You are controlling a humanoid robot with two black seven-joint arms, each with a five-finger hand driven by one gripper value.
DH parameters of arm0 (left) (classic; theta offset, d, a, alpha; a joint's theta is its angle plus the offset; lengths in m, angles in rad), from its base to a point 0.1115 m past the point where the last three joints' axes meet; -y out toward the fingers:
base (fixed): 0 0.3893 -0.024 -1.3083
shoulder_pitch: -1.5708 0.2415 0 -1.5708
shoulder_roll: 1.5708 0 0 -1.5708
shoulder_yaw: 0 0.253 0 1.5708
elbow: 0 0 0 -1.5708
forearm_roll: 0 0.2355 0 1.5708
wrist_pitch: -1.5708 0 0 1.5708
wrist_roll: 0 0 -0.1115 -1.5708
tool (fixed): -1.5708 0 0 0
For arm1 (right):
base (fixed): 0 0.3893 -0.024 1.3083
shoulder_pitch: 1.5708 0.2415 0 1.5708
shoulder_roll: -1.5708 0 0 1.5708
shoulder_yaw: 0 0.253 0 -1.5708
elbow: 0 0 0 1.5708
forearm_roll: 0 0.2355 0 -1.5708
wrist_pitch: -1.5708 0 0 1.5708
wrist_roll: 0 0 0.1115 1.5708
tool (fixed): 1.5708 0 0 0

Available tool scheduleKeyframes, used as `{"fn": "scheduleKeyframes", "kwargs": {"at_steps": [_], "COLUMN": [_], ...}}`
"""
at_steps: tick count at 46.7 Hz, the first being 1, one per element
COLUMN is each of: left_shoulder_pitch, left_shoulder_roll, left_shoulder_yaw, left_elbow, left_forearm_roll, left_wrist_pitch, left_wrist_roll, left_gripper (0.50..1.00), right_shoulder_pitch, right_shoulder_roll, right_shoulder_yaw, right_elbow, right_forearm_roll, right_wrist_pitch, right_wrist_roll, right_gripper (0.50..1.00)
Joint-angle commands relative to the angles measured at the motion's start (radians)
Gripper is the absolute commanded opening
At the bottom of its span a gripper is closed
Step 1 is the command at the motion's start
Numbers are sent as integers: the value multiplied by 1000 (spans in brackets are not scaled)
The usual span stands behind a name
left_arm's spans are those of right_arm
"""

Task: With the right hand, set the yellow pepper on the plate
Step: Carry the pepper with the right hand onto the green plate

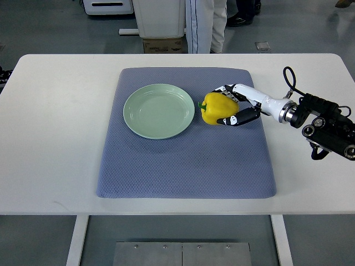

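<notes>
The grasp step is in hand: the right hand (232, 105) wraps its fingers (237, 119) around the yellow pepper (217, 108), which apparently rests on the grey mat (183, 160) just right of the plate (158, 111), so the next move calls for lifting it leftward over the rim.

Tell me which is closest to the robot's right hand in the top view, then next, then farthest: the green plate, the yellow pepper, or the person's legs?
From the right hand:
1. Yellow pepper: inside the fingers, on the mat.
2. Green plate: just left of the pepper.
3. Person's legs: behind the table's far edge, at the picture's top.
</notes>
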Motion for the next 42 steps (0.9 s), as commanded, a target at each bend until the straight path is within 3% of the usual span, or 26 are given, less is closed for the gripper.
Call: {"fn": "scheduleKeyframes", "kwargs": {"at_steps": [1,42], "left_shoulder_pitch": [0,0], "left_shoulder_roll": [0,0], "left_shoulder_yaw": [0,0], "left_elbow": [1,0], "left_forearm_roll": [1,1], "left_wrist_pitch": [0,0], "left_wrist_roll": [0,0], "left_gripper": [1000,1000], "right_shoulder_pitch": [23,102], "right_shoulder_roll": [24,349], "right_shoulder_yaw": [4,-5], "right_elbow": [0,-105], "right_forearm_roll": [2,5], "right_wrist_pitch": [-8,-33], "right_wrist_roll": [-21,-92], "right_gripper": [500,500]}}
